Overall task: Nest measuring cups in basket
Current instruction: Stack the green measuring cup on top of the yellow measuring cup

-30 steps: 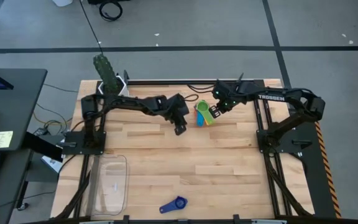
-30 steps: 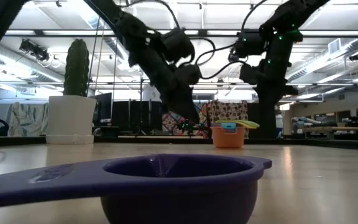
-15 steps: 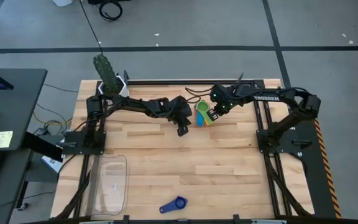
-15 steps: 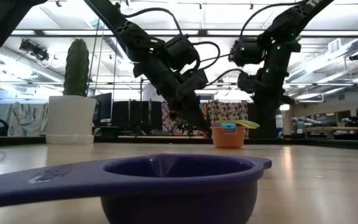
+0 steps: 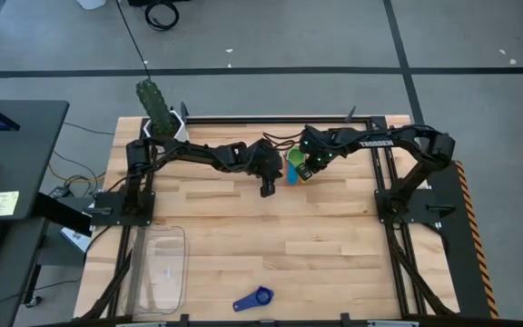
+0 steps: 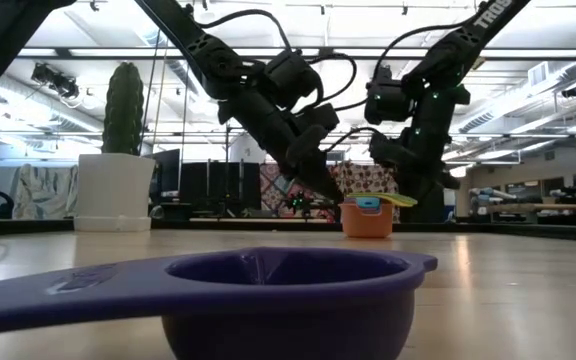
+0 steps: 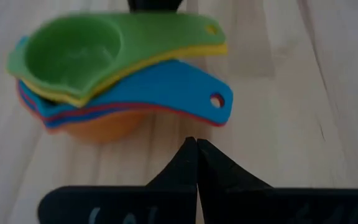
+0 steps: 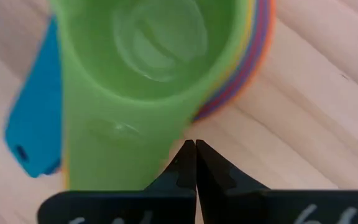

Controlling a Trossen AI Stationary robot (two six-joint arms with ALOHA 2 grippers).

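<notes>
A nested stack of measuring cups [image 5: 292,167] stands on the table's far middle: green on top, then yellow, blue and red, with orange at the bottom [image 7: 98,74]. One dark blue cup [image 5: 254,299] lies alone by the near edge and fills the low view's foreground [image 6: 268,290]. The clear basket [image 5: 159,268] sits at the near left. My left gripper [image 7: 197,144] is shut, just short of the blue handle, on the stack's left. My right gripper [image 8: 194,145] is shut and stands over the green cup's handle [image 8: 104,143]. My right gripper's shut fingertips [image 8: 185,155] come down from above at the edge of the green cup's handle [image 8: 160,146]. I cannot tell whether they touch it. The stack rests on the table.
A white pot with a green cactus [image 5: 157,111] stands at the table's far left corner. Bare wood lies between the stack and the basket. A desk with a keyboard and a screen sits beyond the table's left edge.
My right gripper has moved toward the table's left and down, onto the stack. My left gripper has moved a little to the right, toward the stack. The cups have stayed where they were.
</notes>
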